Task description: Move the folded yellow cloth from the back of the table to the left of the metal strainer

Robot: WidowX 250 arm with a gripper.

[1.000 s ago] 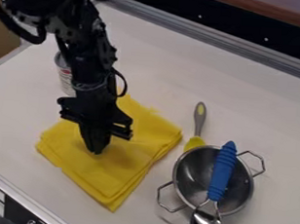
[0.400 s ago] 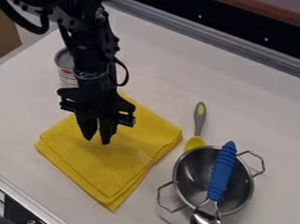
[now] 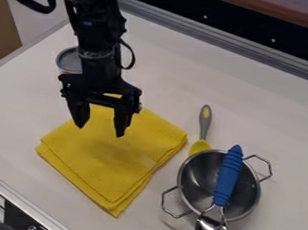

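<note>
a second ago i had the gripper (image 3: 100,131) low over the yellow cloth (image 3: 110,156) with its fingers pressed together; now they're spread wide, and i see it lifted and drawn back toward the desk's (image 3: 270,128) far side, hanging over the cloth's back part. the cloth hasn't shifted. it lies folded into a squarish pad, its layers fanning slightly at the near edges, one corner pointing toward the desk's near-left edge, with faint wrinkles and a soft shadow across the top. right of it i see the metal pot (image 3: 200,178), apart from the cloth.
</note>
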